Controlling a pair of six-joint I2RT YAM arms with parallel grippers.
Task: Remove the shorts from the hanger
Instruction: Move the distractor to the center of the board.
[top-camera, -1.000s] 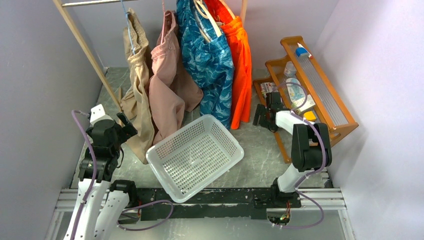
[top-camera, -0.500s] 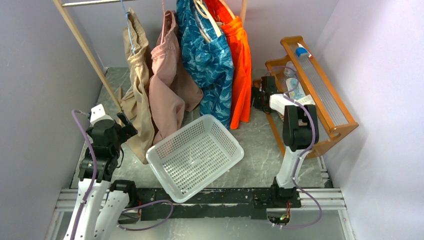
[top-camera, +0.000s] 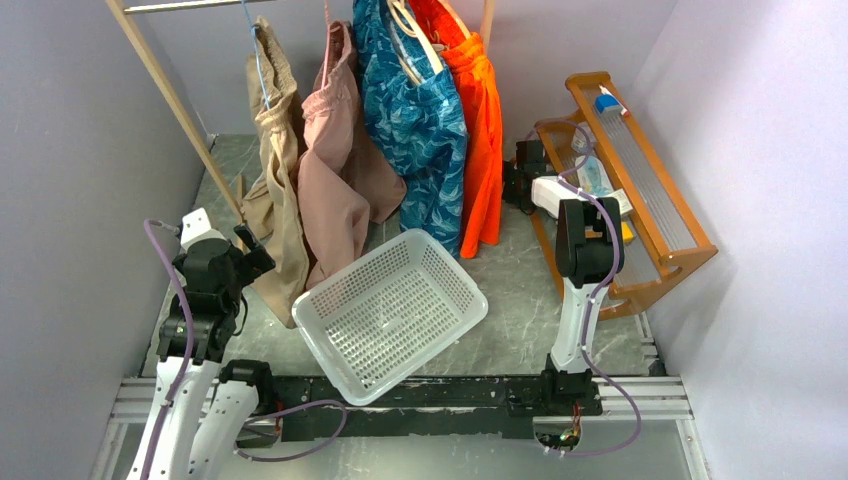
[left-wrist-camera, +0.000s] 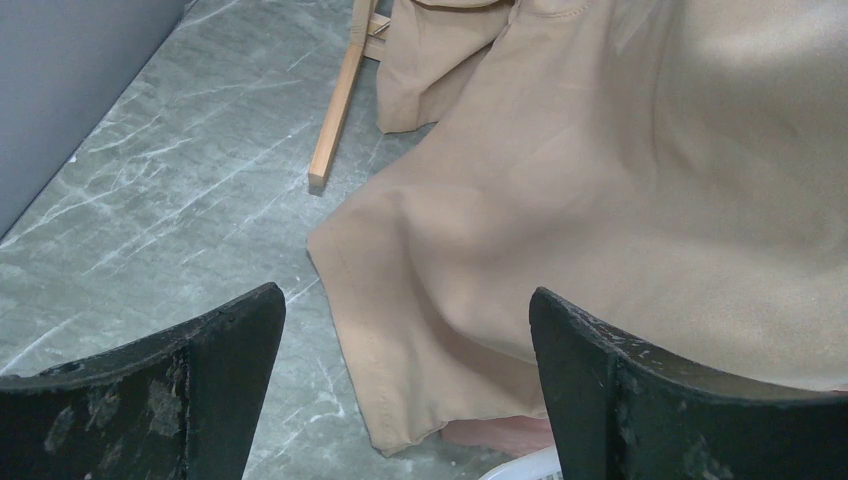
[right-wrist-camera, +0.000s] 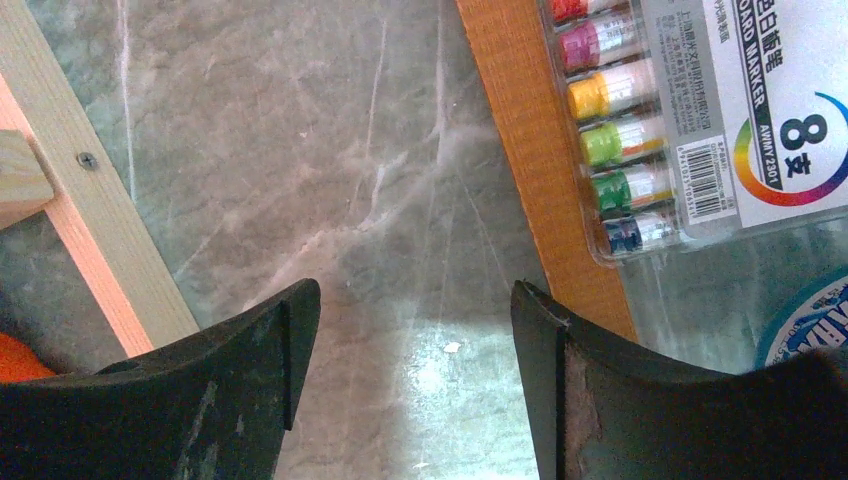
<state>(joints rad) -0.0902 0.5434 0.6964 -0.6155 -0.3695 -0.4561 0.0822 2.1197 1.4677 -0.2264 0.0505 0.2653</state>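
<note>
Four pairs of shorts hang from a wooden rack at the back: tan-beige, dusty pink, blue with a leafy pattern and bright orange. My left gripper is open and empty, raised beside the hem of the tan pair. My right gripper is open and empty, stretched far back just right of the orange pair, above bare floor. A sliver of orange fabric shows at the left edge of the right wrist view.
A white perforated basket sits tilted on the floor in front of the shorts. A wooden shelf at the right holds a marker pack and other items. The rack's foot lies near my right gripper.
My right arm has reached further back along the shelf toward the orange shorts. My left arm has not moved.
</note>
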